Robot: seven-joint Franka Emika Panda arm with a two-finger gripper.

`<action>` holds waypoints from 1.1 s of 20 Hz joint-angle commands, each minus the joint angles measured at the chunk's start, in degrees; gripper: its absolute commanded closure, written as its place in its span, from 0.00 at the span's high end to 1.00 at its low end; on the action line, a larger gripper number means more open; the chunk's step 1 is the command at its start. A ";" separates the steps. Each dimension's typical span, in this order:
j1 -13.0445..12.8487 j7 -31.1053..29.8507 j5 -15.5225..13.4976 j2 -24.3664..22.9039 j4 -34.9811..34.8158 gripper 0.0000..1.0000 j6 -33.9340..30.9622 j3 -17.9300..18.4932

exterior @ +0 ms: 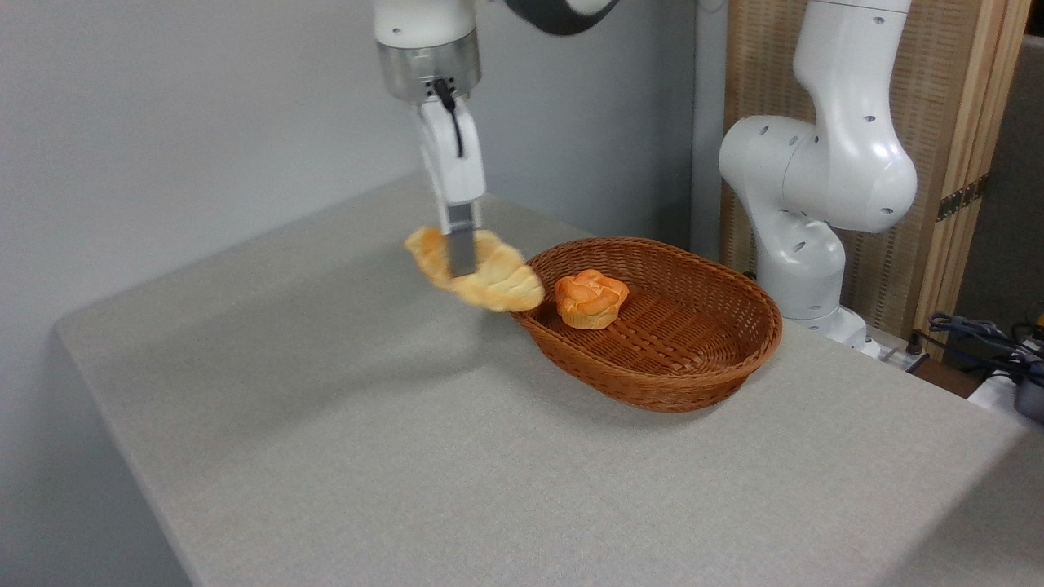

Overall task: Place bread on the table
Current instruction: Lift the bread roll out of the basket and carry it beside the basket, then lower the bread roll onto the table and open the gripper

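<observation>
A: Setting? Grey wall behind, slatted wood screen upper right, grey speckled bench (342,456) filling the lower frame.

B: Noted. Arm base (816,187) stands right of centre, behind the bench edge. Cables at far right edge.

A: Tool (462,259) hangs down from top centre-left, fingers clamped on the bread (502,281).

B: Bread position?

A: Held in the air, left of centre, tilted, its right end over the left rim of the basket (701,359). A shadow lies on the bench below and left of it, so it is clear of the surface.

B: Basket contents?

A: One orange bun (590,298), sitting in the left part of the basket, just right of the bread. Whether they touch, can't tell.
</observation>
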 commanded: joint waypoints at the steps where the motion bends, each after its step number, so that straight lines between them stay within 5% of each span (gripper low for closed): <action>1: -0.09 0.38 -4.80 4.44 1.26 0.31 6.45 0.26; 2: -0.18 0.38 -4.89 5.58 1.26 0.44 6.98 0.18; 4: -0.62 0.29 -4.72 8.65 1.26 0.84 7.08 0.09; 6: -0.62 0.29 -4.37 11.12 1.26 0.97 7.51 0.09; 22: -0.62 0.46 -3.75 12.97 1.26 1.00 9.62 0.18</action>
